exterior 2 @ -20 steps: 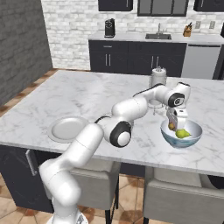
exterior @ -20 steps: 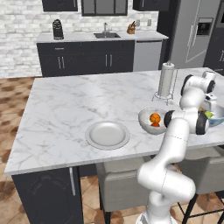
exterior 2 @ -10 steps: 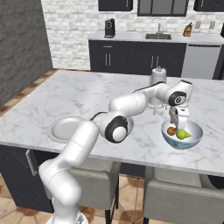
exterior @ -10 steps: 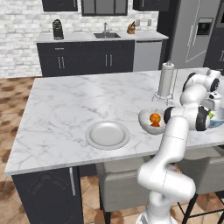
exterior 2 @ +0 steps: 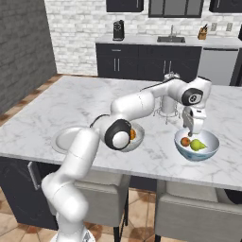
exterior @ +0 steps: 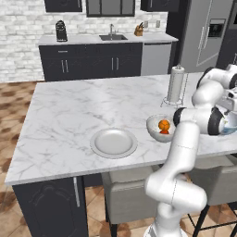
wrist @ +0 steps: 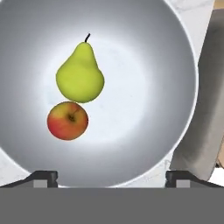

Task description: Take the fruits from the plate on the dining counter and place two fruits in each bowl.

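1. Since a second ago, the claw (exterior 2: 193, 133) has spread its fingers wide and now grips nothing; the apple (wrist: 68, 120) it carried lies in the blue bowl (exterior 2: 210, 150), touching the pear (wrist: 80, 76).
2. Lower right of the right base view: that bowl holds two fruits, its full share by my judgement.
3. Centre of the left base view: the speckled bowl (exterior: 153, 128) shows an orange (exterior: 164, 125) atop a redder fruit.
4. Left of it, one plate (exterior: 113, 142) sits bare on the counter (exterior: 78, 111).
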